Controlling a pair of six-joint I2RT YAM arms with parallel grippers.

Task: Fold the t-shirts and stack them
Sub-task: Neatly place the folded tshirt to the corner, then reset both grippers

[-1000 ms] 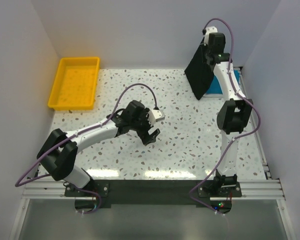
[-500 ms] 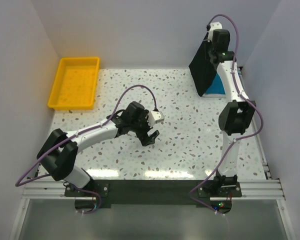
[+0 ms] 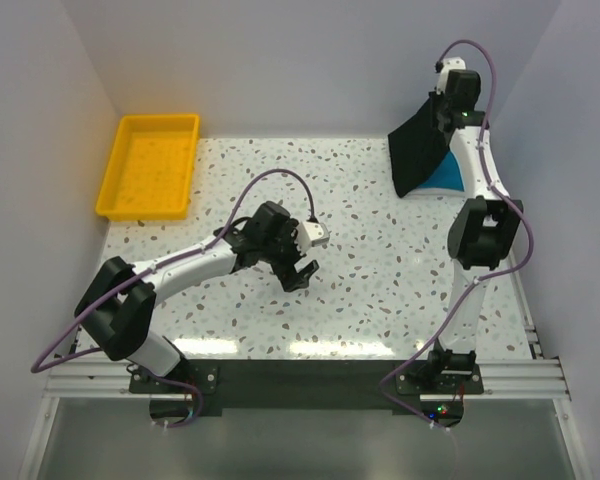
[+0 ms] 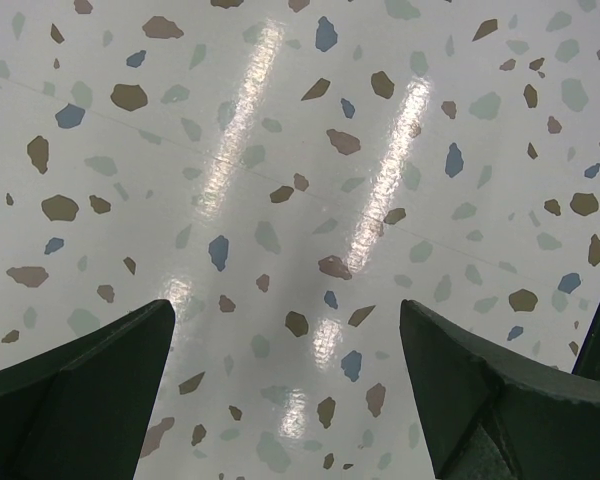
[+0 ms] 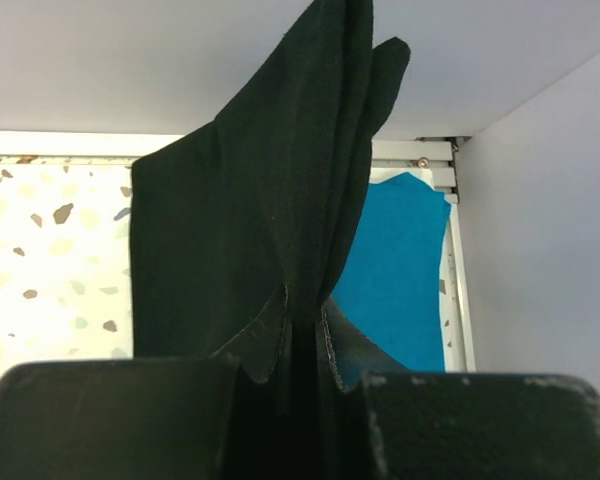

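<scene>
Over at the far left of the worktop point(image 3: 380, 290) the yellow tray point(image 3: 185, 160) sits up against the wall, same spot as a second ago. Moving right, the left gripper point(image 3: 302, 273) hangs over the bare middle of the speckled surface with its jaws spread wide and nothing between them. Its wrist view is just terrazzo chips and glare between the two dark fingers point(image 4: 90, 390). That arm has barely budged across the frames.

All the action is on the right. The right gripper point(image 5: 302, 365) is pinched nearly shut on a bunched fold of the black t-shirt point(image 3: 417, 150) and holds it up at the far right corner. The cloth hangs down from the pinch with its lower edge reaching the worktop. Compared to a second ago, that arm has swung further right and taken the shirt along. Part of the blue t-shirt point(image 3: 448, 178) shows now. It lies flat on the worktop in that corner, partly behind the hanging black cloth and close to the side wall.
</scene>
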